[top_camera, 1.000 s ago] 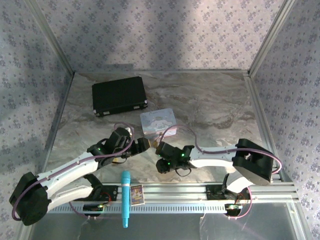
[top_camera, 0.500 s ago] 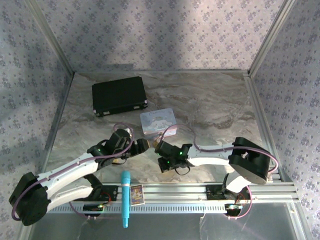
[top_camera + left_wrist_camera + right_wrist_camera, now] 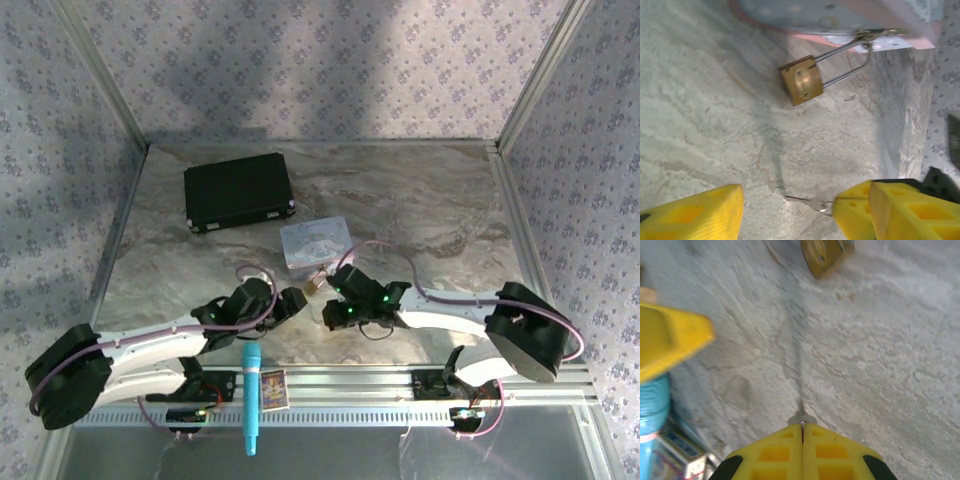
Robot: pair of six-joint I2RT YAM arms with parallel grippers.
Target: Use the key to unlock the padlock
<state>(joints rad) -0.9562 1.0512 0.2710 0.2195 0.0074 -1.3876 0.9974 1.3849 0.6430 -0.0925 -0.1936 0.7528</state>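
Grey marbled worktop lay under lilac patterned walls. On it we found the tiny brass-gold padlock lying flat, its thin silvery shackle hooked through the clasp of the pastel cartoon tin. The right gripper was clenched on the tiny thin silvery key, near the padlock but apart from it. We could not quite tell how much of the bow sat between the pads. The left gripper hung released, jaws apart and holding nothing, just beside the key. We judged the key stiff, light and slippery, best pinched by its bow with the blade left free. The padlock looked light enough to skid or swing on its shackle when pushed. We would clamp the brass body across its flat faces, leaving the keyhole end clear.
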